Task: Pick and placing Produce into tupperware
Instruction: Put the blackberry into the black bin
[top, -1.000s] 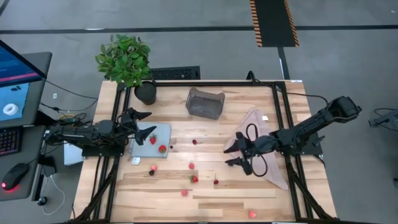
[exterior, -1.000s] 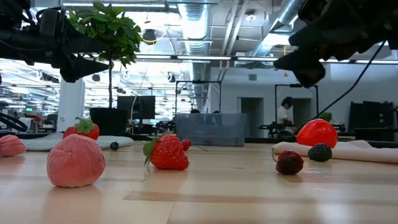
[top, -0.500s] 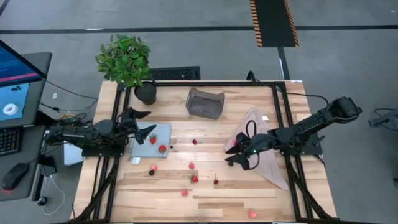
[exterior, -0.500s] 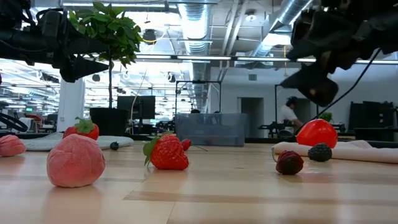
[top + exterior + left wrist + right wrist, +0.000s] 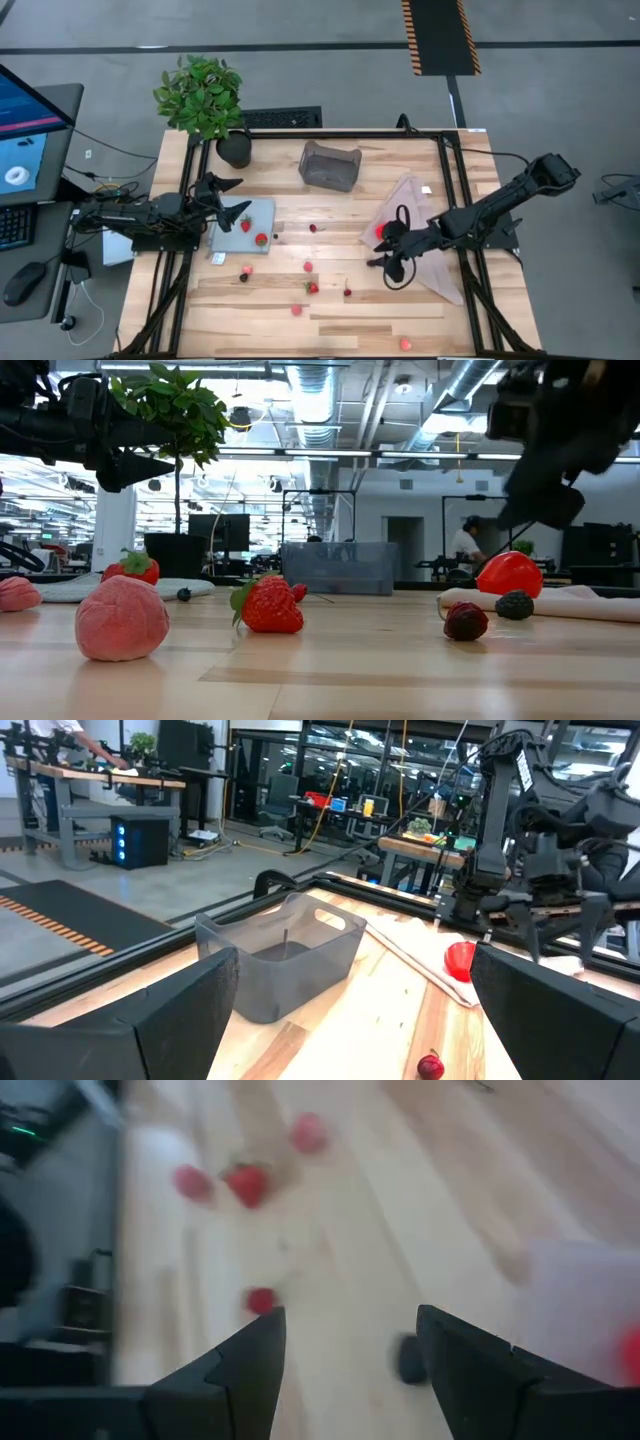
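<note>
The right gripper (image 5: 392, 262) hangs over the pink cloth (image 5: 432, 262) on the right side of the table, its fingers spread apart with nothing between them, as its own wrist view shows; that open stance suits an approach to a pick, not a carry. The larger bright red round fruit (image 5: 381, 230) lies on the cloth's left edge just beside the gripper, and it is probably the target, though that is only a guess. The tupperware (image 5: 329, 165) sits at the far middle of the table and appears empty, well apart from both grippers, so anything picked must be carried to it across open wood. The small berries (image 5: 309, 267) lie scattered over the near half of the table, most apart from the others, which leaves room for fingers to close around one at a time. The left gripper (image 5: 232, 201) waits at the left side above the pale blue-grey mat (image 5: 262, 210), where two strawberries (image 5: 261, 239) rest; its fingers are parted and hold nothing.
</note>
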Motion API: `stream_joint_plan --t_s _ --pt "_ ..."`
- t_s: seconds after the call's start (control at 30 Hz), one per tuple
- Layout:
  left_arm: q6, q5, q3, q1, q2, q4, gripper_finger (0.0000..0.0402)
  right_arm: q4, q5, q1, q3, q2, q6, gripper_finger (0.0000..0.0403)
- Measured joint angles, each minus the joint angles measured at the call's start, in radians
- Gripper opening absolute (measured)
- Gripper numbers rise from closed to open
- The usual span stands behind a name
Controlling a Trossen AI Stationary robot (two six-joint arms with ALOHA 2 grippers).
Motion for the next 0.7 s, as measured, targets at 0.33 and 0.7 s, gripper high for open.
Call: stream_joint_plan --t_s 0.33,0.7 --pt "0.000 0.015 0.000 0.000 0.000 0.000 0.0385 -0.060 0.016 0.011 0.062 0.185 0.021 0.0249" --pt "0.000 0.017 0.000 0.000 0.007 0.000 0.0385 -0.206 -0.011 0.010 0.234 0.421 -0.029 0.0249"
